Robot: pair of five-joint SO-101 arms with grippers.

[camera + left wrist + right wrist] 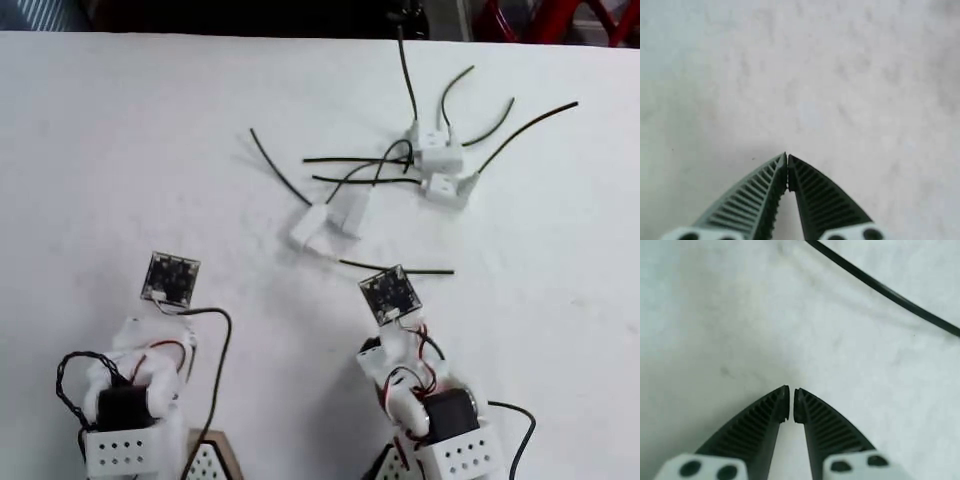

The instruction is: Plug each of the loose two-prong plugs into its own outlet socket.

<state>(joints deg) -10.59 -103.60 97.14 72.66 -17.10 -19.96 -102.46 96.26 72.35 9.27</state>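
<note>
Jaws of left gripper [787, 164] and right gripper [791, 401] closed, empty, near side; I see plugs [350, 208] left of sockets [440, 155], far right.

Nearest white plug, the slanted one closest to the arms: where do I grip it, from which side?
Grip the nearest white plug across the middle of its long body, straight down from above. It lies flat and slanted, its black wire leaving the far end. A second white block sits close beside it, so room on that side looks tight.

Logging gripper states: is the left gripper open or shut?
Shut: the tips of the left gripper touch, with nothing between them.
</note>
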